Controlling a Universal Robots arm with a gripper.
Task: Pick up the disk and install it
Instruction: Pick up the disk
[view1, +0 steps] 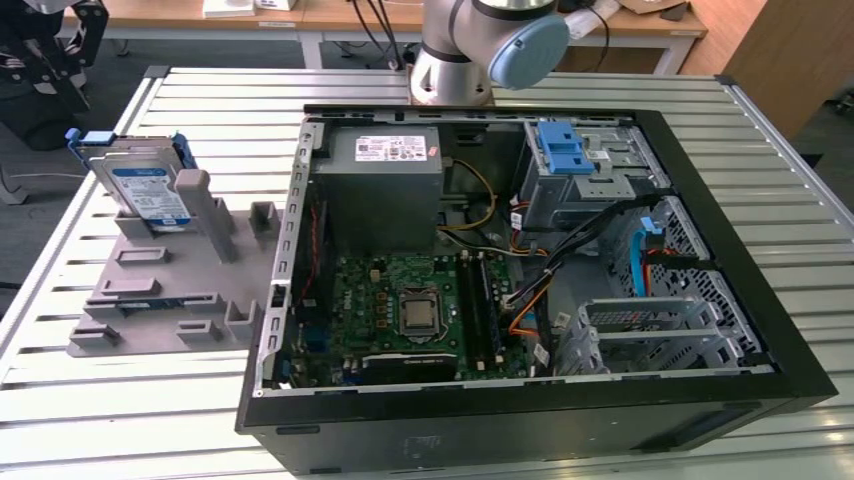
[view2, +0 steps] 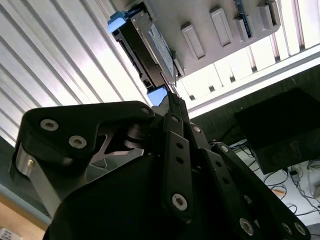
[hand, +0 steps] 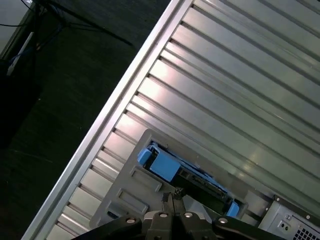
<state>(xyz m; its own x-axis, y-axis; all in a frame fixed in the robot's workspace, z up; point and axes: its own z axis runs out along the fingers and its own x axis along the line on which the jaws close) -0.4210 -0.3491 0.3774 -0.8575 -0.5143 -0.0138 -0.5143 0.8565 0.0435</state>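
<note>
Standing on edge in the grey holder (view1: 160, 275) at the exterior view's upper left, your disk (view1: 144, 185) shows silver, blue-framed, its foot hidden; the tool (hand: 172, 196) hangs near it, closed, empty.

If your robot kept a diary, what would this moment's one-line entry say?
disk: not yet picked up, upright in grey holder beside open computer case | jaws: shut, apart from disk, holding nothing

Surface (view1: 120, 420): slatted silver metal.
On it: open black computer case (view1: 507, 440); grey holder rack (view1: 147, 300) just beside, toward the exterior view's left.
</note>
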